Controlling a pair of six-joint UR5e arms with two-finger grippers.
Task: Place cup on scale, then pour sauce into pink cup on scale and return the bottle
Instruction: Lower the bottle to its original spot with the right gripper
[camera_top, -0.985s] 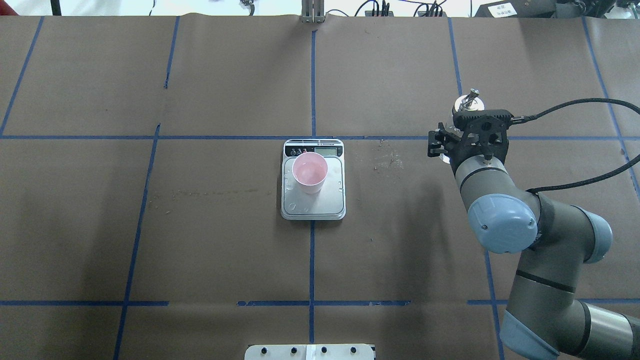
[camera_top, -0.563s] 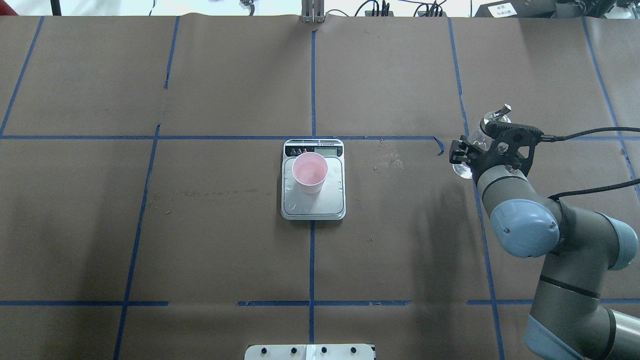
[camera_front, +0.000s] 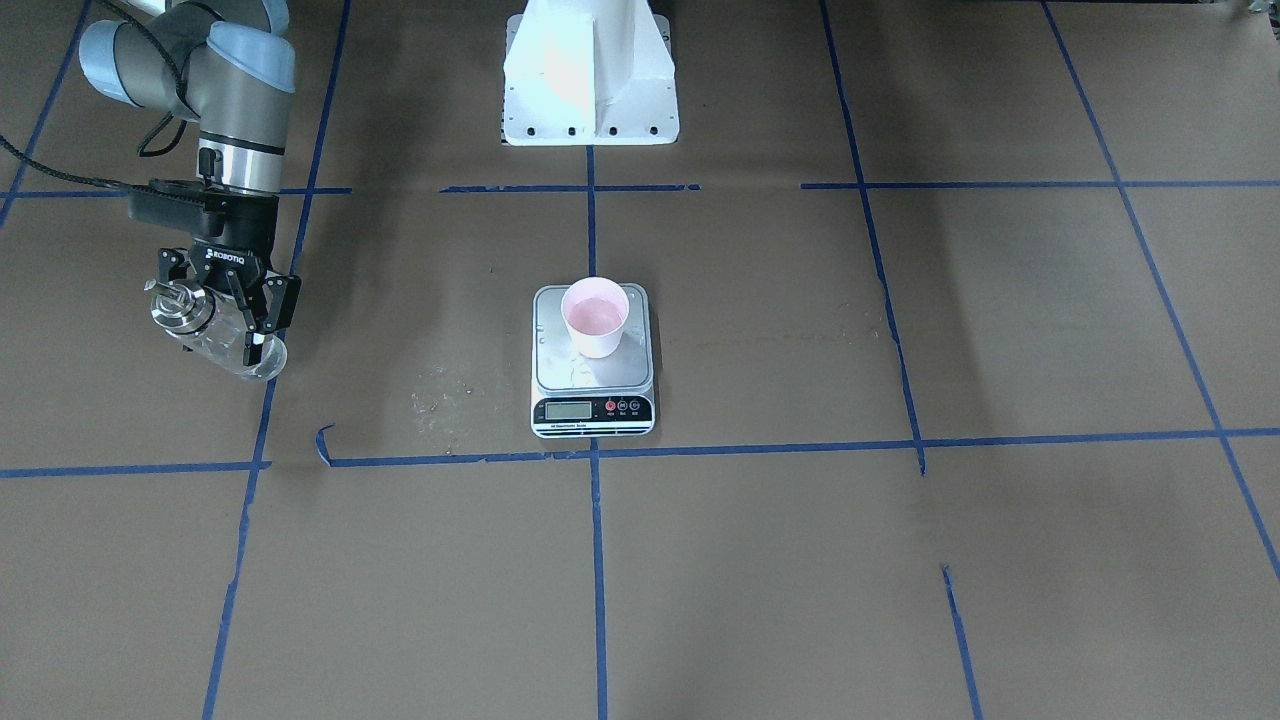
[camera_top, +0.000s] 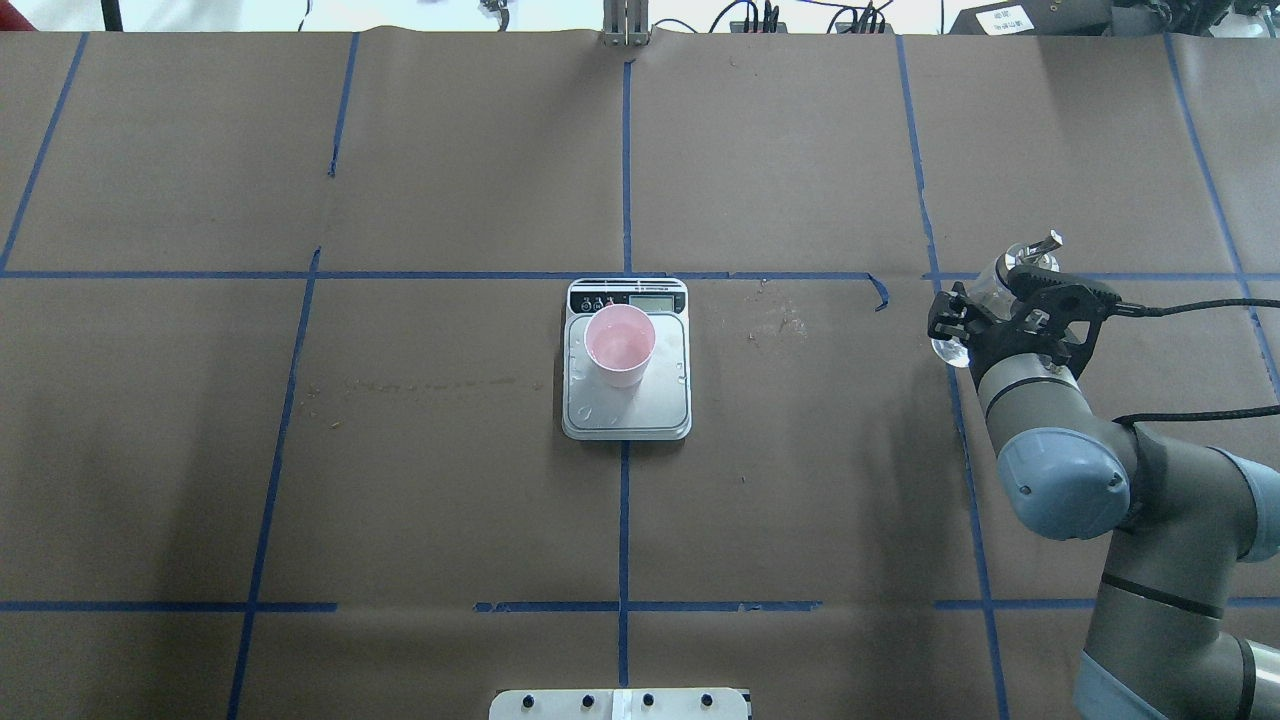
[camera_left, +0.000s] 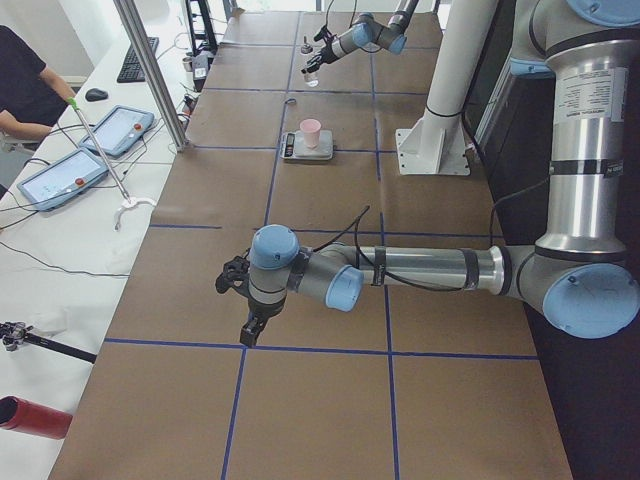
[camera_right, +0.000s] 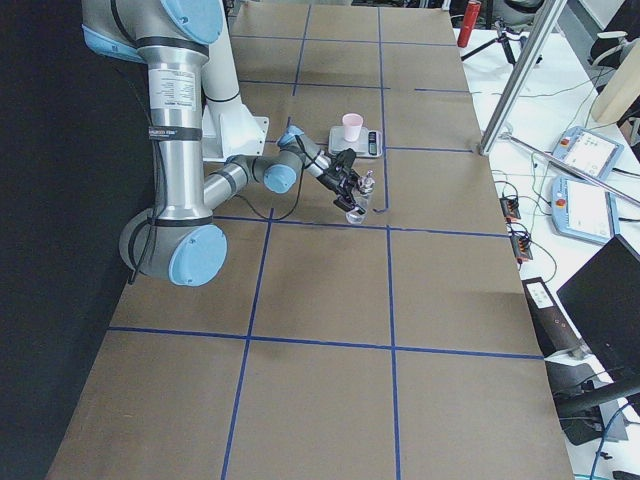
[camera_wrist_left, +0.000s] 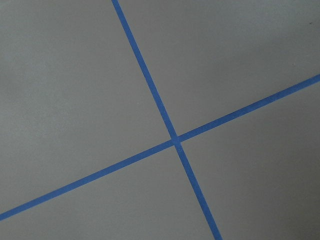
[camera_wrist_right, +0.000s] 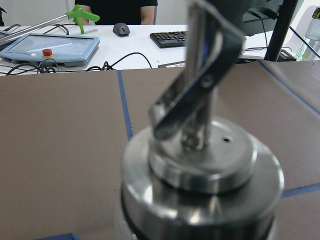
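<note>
The pink cup (camera_top: 620, 345) stands upright on the scale (camera_top: 640, 410) at the table's middle; it also shows in the front view (camera_front: 595, 318) on the scale (camera_front: 630, 372). My right gripper (camera_top: 952, 325) is shut on the clear glass bottle (camera_top: 1003, 272), far to the right of the scale. In the front view the gripper (camera_front: 235, 320) holds the bottle (camera_front: 215, 338) tilted, its metal spout pointing away from the scale. The right wrist view shows the collar and spout (camera_wrist_right: 200, 170) close up. My left gripper (camera_left: 245, 300) shows only in the left side view; it is open and empty.
Brown paper with blue tape lines (camera_top: 624, 150) covers the table. Small droplets lie on the scale platform (camera_top: 590, 410). A stain (camera_top: 775, 320) marks the paper right of the scale. The white robot base (camera_front: 590, 70) stands at the near edge. The left wrist view shows a tape cross (camera_wrist_left: 175, 140).
My right arm has carried the bottle to the right and a little nearer the robot, further from the scale, and the bottle now leans more. Cup and scale have not moved.
</note>
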